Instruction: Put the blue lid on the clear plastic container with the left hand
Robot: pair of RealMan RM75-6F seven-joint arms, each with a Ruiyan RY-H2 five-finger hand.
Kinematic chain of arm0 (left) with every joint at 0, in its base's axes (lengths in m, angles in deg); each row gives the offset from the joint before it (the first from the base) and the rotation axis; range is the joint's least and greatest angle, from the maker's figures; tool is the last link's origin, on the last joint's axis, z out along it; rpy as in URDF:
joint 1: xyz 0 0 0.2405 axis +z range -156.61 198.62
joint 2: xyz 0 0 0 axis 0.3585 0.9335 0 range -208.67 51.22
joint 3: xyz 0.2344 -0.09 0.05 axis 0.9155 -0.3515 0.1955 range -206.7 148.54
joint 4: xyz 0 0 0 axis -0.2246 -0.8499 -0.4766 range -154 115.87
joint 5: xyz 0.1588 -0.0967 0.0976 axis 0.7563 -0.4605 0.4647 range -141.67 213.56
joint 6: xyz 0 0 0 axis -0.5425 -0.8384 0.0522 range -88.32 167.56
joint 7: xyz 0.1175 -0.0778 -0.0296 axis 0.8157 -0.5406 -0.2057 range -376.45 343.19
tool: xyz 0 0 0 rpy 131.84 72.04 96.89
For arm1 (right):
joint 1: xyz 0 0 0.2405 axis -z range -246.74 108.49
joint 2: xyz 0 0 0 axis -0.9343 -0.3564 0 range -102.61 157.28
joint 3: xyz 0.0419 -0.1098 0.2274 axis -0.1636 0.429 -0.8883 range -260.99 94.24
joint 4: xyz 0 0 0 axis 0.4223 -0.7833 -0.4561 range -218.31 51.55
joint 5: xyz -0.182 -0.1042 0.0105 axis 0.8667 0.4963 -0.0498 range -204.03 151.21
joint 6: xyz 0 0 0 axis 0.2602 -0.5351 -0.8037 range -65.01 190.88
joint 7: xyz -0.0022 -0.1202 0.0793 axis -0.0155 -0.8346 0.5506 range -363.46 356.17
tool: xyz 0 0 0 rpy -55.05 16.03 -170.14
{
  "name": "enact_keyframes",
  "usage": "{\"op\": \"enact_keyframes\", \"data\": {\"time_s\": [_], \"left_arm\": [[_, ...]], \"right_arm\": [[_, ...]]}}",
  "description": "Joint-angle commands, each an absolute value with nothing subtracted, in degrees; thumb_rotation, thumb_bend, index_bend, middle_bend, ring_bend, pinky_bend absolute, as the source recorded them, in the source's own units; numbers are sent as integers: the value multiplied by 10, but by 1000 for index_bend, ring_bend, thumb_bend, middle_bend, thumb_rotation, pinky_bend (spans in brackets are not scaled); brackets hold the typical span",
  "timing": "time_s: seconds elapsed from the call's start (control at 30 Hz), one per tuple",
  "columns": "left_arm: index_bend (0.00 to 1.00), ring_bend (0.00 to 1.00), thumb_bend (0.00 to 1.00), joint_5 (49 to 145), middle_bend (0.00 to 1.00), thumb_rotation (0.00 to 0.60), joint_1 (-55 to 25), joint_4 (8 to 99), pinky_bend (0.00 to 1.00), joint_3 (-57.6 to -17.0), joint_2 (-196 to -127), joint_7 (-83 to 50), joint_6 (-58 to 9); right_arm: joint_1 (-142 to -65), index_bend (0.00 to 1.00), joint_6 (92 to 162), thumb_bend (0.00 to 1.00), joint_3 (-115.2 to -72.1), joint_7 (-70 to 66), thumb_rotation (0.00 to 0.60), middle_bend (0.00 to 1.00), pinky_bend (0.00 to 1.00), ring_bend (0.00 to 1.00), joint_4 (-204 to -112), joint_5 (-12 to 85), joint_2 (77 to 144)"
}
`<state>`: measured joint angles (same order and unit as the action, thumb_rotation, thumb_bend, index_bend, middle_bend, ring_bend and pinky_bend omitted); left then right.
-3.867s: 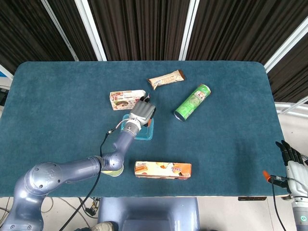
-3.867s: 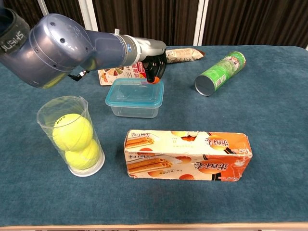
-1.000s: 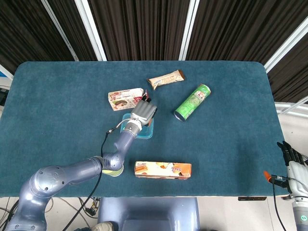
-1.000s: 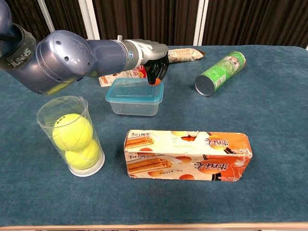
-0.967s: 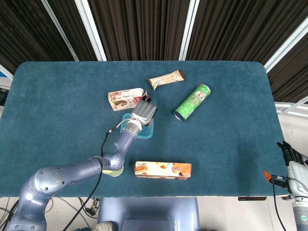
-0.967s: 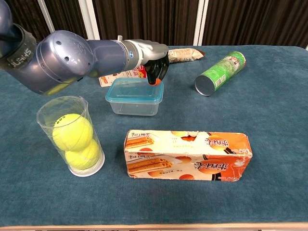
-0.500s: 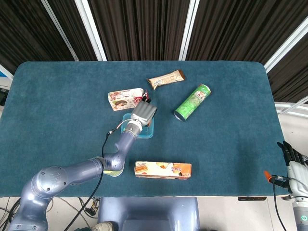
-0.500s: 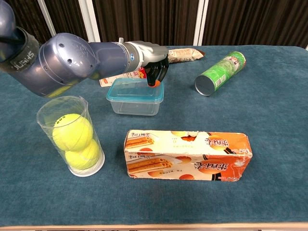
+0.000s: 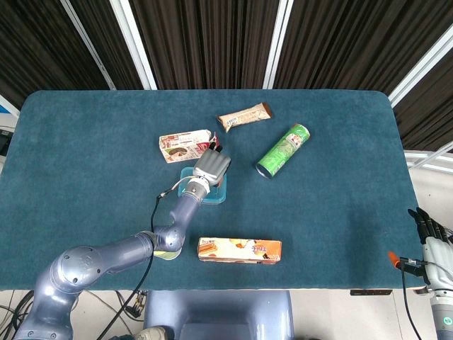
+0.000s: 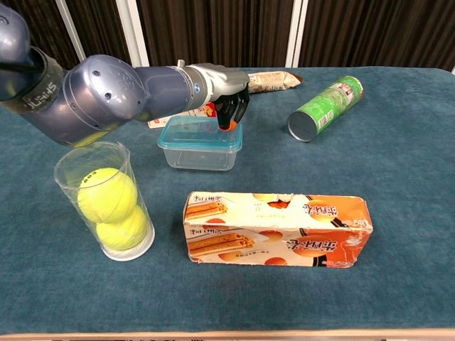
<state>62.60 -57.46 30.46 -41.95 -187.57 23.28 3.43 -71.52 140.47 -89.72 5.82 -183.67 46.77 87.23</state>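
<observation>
Head view: grey left hand (image 9: pixel 210 167) is seen over the thin blue plastic lid (image 9: pixel 206 196) | Chest view: lid is seated on the clear rectangular plastic container (image 10: pixel 200 150), fingertips (image 10: pixel 227 119) pressed on its far edge; grasp cannot be told | Lid judged light, flexible, best pressed at the rim

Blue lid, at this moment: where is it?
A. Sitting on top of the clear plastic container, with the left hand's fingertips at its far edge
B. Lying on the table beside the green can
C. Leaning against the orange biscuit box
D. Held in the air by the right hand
A: in the chest view the blue lid sits on the clear plastic container, with the left hand reaching down to its far edge.
</observation>
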Motion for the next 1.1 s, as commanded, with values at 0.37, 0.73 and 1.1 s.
{"op": "enact_keyframes", "data": {"time_s": [0.37,0.73,1.1], "left_arm": [[673,133,523,624,562,600,-573,289,95,-419,-1885,237,46],[674,133,523,619,565,600,-572,282,95,-411,-1893,251,49],[674,133,523,628,565,600,-568,311,95,-418,-1881,251,29]], "right_arm": [[-715,96,1405,292,-897,58,600,0,0,0,-1836,468,873],[-715,96,1406,291,-897,60,600,0,0,0,-1836,470,872],[-714,96,1408,291,-896,58,600,0,0,0,-1836,473,872]]}}
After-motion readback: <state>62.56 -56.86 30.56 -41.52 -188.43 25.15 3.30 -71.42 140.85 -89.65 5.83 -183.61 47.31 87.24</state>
